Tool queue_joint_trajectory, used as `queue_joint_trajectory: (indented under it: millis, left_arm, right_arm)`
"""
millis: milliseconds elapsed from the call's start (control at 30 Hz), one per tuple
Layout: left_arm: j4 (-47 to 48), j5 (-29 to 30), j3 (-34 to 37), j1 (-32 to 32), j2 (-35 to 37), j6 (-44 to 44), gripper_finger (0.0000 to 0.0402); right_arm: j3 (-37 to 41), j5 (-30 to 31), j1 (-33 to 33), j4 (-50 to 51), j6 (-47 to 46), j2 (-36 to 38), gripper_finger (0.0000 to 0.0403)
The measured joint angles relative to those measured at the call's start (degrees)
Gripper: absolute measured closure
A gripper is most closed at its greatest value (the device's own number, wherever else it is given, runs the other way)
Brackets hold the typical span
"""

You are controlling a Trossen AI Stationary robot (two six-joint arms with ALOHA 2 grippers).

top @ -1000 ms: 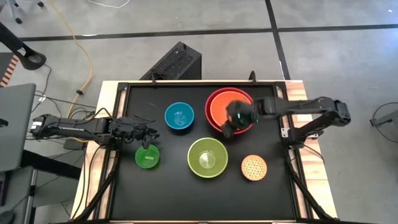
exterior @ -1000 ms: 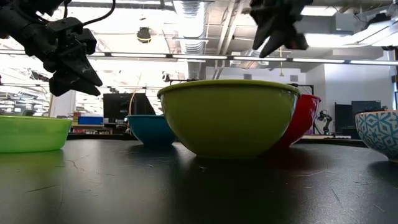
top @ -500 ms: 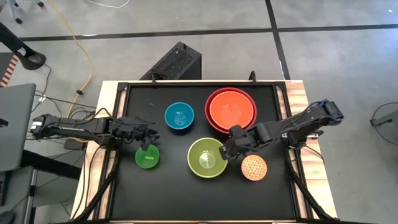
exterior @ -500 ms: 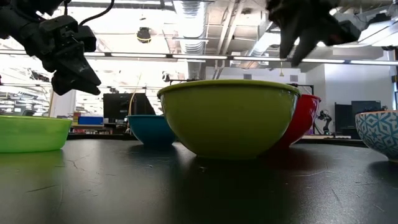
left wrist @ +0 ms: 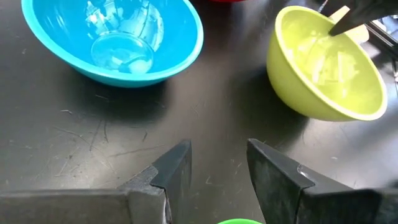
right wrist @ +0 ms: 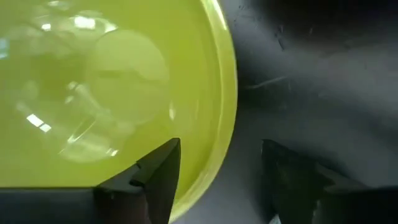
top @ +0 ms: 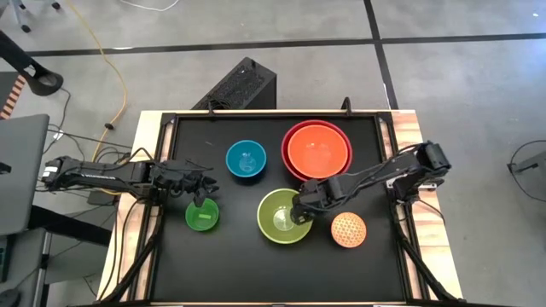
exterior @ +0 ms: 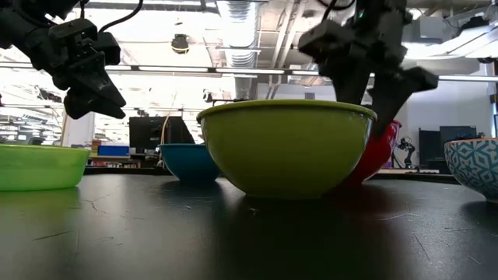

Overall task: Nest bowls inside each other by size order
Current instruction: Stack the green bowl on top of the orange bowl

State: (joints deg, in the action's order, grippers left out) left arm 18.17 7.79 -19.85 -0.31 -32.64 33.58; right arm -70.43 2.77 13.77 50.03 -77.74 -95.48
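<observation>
Bowls are lying spread across the black table [top: 171,273], and going left to right, the left gripper [top: 201,186] is hanging over the small dark green bowl [top: 202,215], fingers parted and holding nothing, apparently waiting its turn. Next along, the blue bowl [top: 246,159] is sitting alone toward the far edge, glossy and empty. At the middle, the lime green bowl [top: 277,223] is getting the attention: the right gripper [top: 300,210] is straddling its rim on the right-hand side, one finger [right wrist: 158,171] inside the wall and one outside, jaws apart and not yet pinching. That stance looks chosen for a rim grasp, since a smooth, deep bowl offers little else to hold. Behind it, the orange bowl [top: 318,150] is already resting inside the red bowl [top: 293,165], so lime green looks like the next size to go in. Far right, the small dotted bowl [top: 348,229] is waiting near the front edge.
</observation>
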Motion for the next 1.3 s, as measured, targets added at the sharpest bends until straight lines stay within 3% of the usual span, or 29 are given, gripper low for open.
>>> queue_joint_trajectory:
  millis: [133, 233, 433, 500, 633, 933, 1133, 1300]
  left_arm:
    - [0.1, 0.0, 0.0, 0.0, 0.0, 0.4, 0.0257]
    - [0.1, 0.0, 0.0, 0.0, 0.0, 1.2, 0.0257]
    - [0.4, -1.0, 0.0, 0.0, 0.0, 1.6, 0.0257]
    - [0.4, -1.0, 0.0, 0.0, 0.0, 1.6, 0.0257]
    - [0.4, -1.0, 0.0, 0.0, 0.0, 1.6, 0.0257]
    - [0.3, -1.0, 0.0, 0.0, 0.0, 2.2, 0.0257]
    - [0.3, -1.1, 0.0, 0.0, 0.0, 2.8, 0.0257]
    - [0.3, -1.3, 0.0, 0.0, 0.0, 2.9, 0.0257]
  right_arm:
    - [0.0, -0.1, -0.8, -0.9, 0.6, -2.3, 0.0166]
    - [0.0, -0.9, -1.0, -2.8, 1.7, -3.4, 0.0200]
    - [0.1, -2.4, -1.7, -5.1, 3.8, -4.0, 0.0356]
    - [-0.2, -2.1, -2.0, -6.2, 5.0, -2.9, 0.0382]
    - [-1.2, -2.9, -2.9, -6.6, 6.5, -1.3, 0.0379]
    - [-13.1, -7.5, -8.4, -5.4, 20.0, 7.0, 0.0383]
    - [-17.4, 1.6, -13.9, 7.8, 27.7, 13.9, 0.0382]
    - [-17.3, 3.2, -22.7, 18.5, 32.0, 17.8, 0.0381]
